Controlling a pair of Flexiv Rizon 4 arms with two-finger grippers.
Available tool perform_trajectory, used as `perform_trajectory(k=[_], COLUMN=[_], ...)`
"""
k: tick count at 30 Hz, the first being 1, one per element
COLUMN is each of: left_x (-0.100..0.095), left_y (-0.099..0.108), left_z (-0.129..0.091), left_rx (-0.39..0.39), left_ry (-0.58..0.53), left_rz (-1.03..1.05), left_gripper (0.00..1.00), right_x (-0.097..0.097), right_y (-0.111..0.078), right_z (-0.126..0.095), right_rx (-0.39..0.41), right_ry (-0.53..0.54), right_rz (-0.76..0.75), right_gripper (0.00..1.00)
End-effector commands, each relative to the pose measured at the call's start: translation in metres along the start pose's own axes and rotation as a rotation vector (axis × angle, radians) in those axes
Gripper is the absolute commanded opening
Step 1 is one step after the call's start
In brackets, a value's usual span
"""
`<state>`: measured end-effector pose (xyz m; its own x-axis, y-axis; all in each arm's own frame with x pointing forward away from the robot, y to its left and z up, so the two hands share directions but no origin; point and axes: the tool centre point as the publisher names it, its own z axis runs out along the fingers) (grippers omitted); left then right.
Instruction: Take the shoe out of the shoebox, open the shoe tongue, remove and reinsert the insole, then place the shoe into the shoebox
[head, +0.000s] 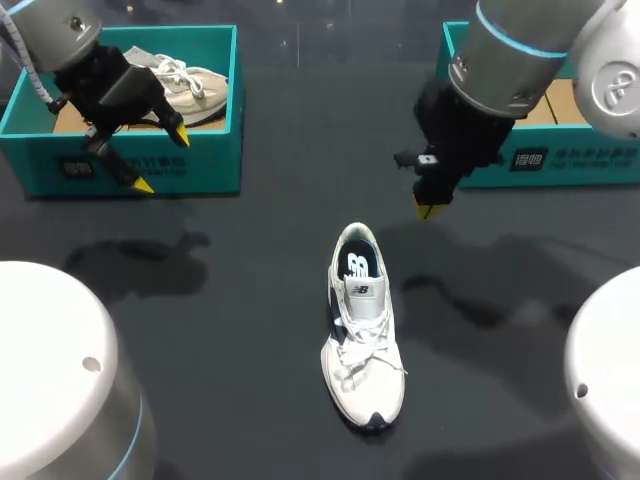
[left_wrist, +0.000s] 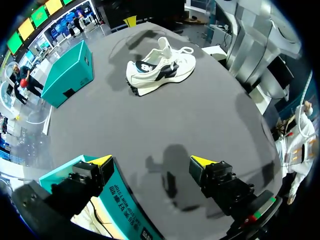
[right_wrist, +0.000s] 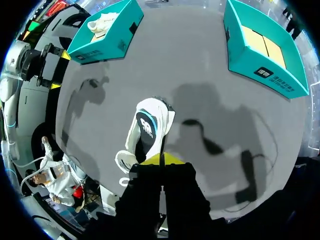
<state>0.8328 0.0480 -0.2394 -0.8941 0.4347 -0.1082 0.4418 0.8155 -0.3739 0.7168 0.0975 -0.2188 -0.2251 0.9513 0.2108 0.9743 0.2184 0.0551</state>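
Head view, clock directions.

Worktop (head: 250, 330): dark, matte, flat.

Count: two shoes, two shoeboxes, two pincers.

Shoe (head: 365, 325): white mesh and leather with dark side panels and white laces. It stands upright at the centre of the worktop, heel to 12, toe to 6, apart from everything else. The dark insole (head: 359, 265) shows in its opening.

Left shoebox (head: 140, 150): teal card, rectangular, at 10 o'clock. It holds a second shoe (head: 190, 85), pale with white laces.

Right shoebox (head: 570, 160): teal, at 2 o'clock, tan cardboard floor showing.

Left pincer (head: 160, 160): fingers wide apart, gripping nothing, over the left shoebox's near wall.

Right pincer (head: 430, 208): yellow tips pressed together on nothing, above the worktop between 2 and 3 o'clock from the shoe's heel, nothing between them.
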Motion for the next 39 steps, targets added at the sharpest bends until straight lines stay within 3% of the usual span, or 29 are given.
perform_trajectory(k=[1,8,14,23,36,39], left_x=[0.002,0.002,0.005,0.0,0.0,0.0], left_y=[0.0,0.0,0.01,0.025,0.027,0.027], left_z=[0.0,0.0,-0.001,-0.023,-0.025,-0.025], left_rx=[-0.003,-0.003,-0.024,-0.055,-0.045,-0.045], left_ry=[-0.002,-0.002,-0.011,-0.059,-0.064,-0.064], left_rz=[0.0,0.0,0.045,0.049,0.054,0.054], left_gripper=[1.0,1.0,1.0,1.0,1.0,1.0], right_x=[0.003,0.003,0.015,0.021,0.022,0.031], right_y=[-0.003,-0.003,0.002,0.007,0.007,0.007], right_z=[-0.002,-0.002,0.028,0.054,0.056,0.071], right_rx=[-0.006,-0.006,-0.04,-0.048,-0.048,-0.085], right_ry=[-0.096,-0.096,-0.084,-0.126,-0.128,-0.175], right_rz=[0.002,0.002,-0.025,0.024,0.027,0.052], right_gripper=[0.0,0.0,0.0,0.0,0.0,0.0])
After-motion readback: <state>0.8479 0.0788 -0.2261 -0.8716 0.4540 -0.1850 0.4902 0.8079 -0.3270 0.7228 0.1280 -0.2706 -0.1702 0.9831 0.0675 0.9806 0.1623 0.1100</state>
